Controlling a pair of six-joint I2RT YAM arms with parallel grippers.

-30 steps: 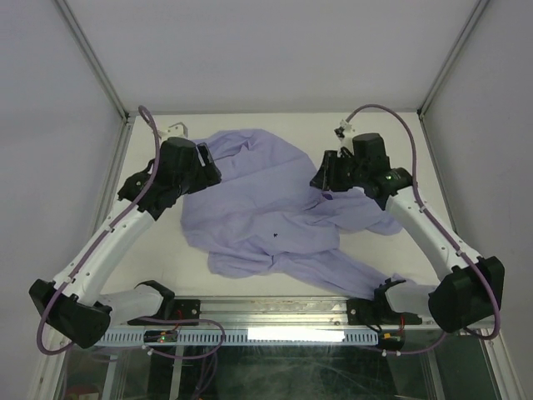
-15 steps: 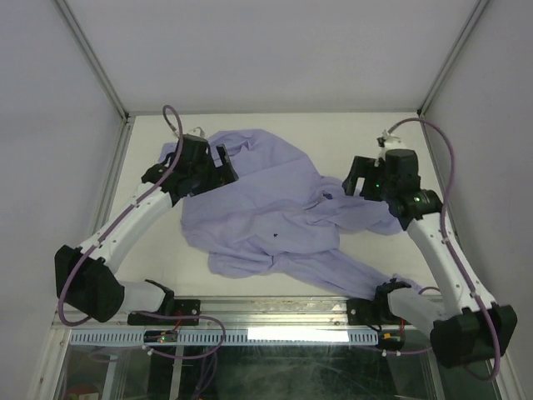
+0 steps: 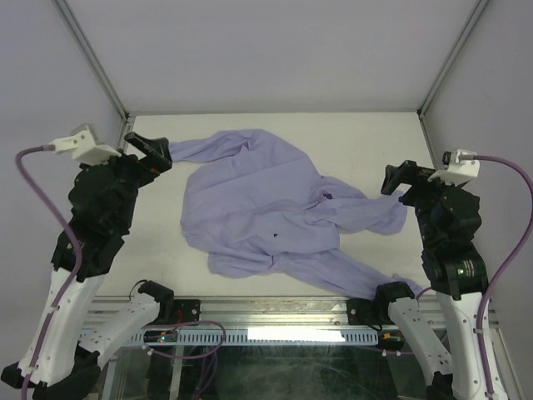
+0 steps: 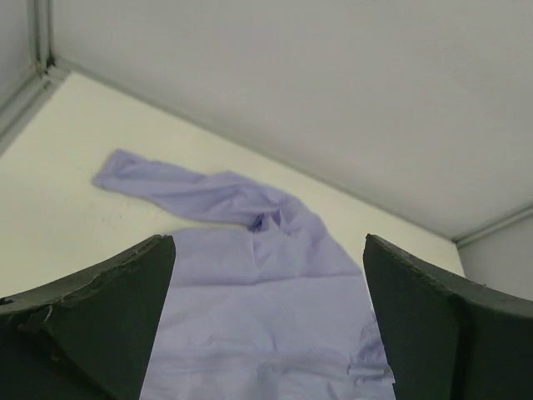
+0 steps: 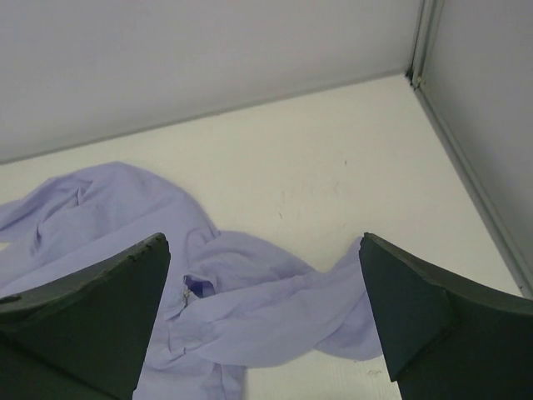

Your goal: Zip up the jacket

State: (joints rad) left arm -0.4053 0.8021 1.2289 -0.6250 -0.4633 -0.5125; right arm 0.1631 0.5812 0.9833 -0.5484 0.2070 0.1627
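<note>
The lavender jacket [image 3: 266, 208] lies crumpled on the white table [image 3: 366, 137], one sleeve [image 3: 187, 150] stretched to the back left and another [image 3: 375, 212] folded to the right. A small dark mark [image 3: 276, 236] shows on the fabric, and a dark gap with a metal glint [image 5: 196, 287] near the collar. My left gripper [image 3: 150, 150] hangs open, raised off the left sleeve's end. In the left wrist view the jacket [image 4: 250, 283] shows between the spread fingers [image 4: 117, 308]. My right gripper [image 3: 400, 179] is open above the right sleeve [image 5: 275, 321], holding nothing.
Grey enclosure walls with metal corner posts [image 3: 93, 62] close in the table on three sides. A metal rail [image 3: 275, 312] with both arm bases runs along the near edge. Purple cables [image 3: 508, 242] loop off each arm.
Both arms have pulled back from the jacket to the table's sides and risen. Both grippers have opened. The left sleeve now lies stretched out toward the back left.
</note>
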